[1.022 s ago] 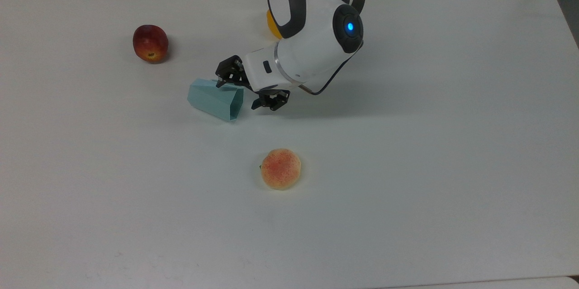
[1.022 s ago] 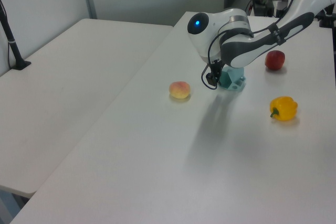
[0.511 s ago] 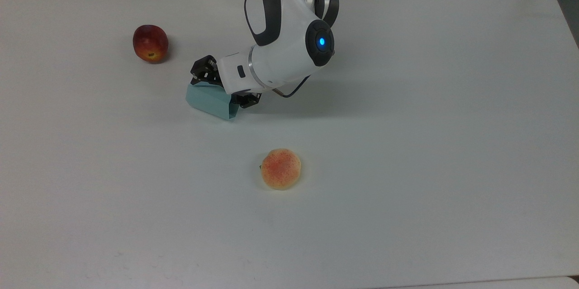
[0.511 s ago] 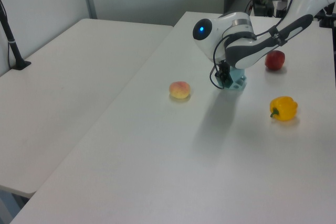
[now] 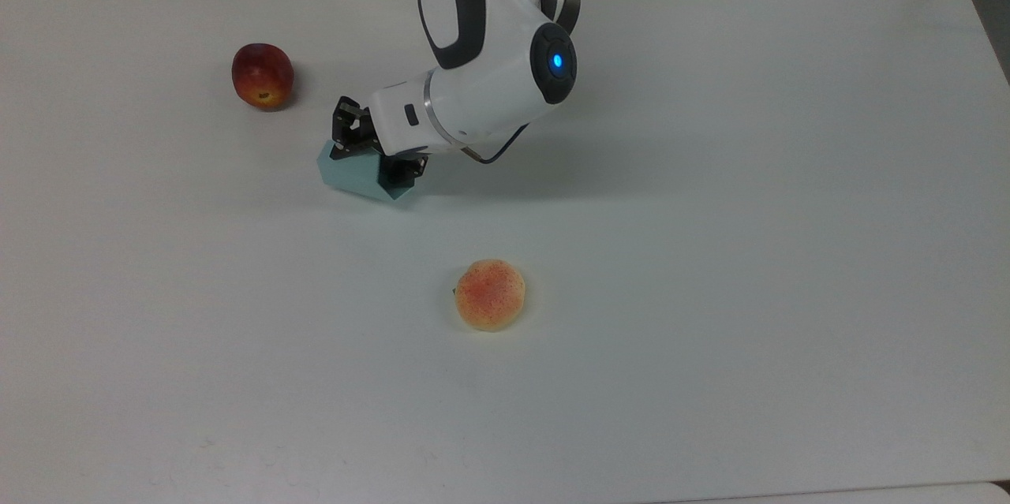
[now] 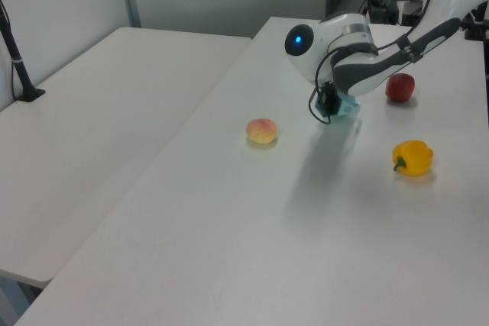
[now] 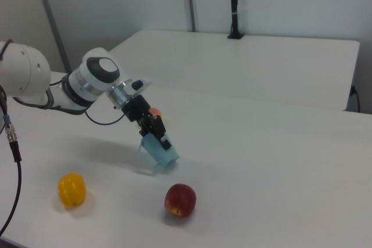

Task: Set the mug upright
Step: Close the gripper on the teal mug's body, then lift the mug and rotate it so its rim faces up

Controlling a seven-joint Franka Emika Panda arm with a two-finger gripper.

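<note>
Colours on the white table (image 5: 750,252)

Pale light-blue mug (image 5: 355,175), black gripper (image 5: 377,153) on a white-and-grey arm (image 5: 481,39) with a blue light; dark red apple (image 5: 262,76), speckled orange-pink peach (image 5: 490,295), yellow pepper (image 6: 412,157).

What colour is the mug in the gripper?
Pale light blue mug, clearest in the right view.

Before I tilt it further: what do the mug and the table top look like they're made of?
The mug: pale blue, flat angular facets, matte with no bright glints; likely plastic or matte-glazed ceramic, and I can't tell which. The gripper is at its rim. The table: smooth white, soft sheen, faint shadows; probably laminate.
</note>
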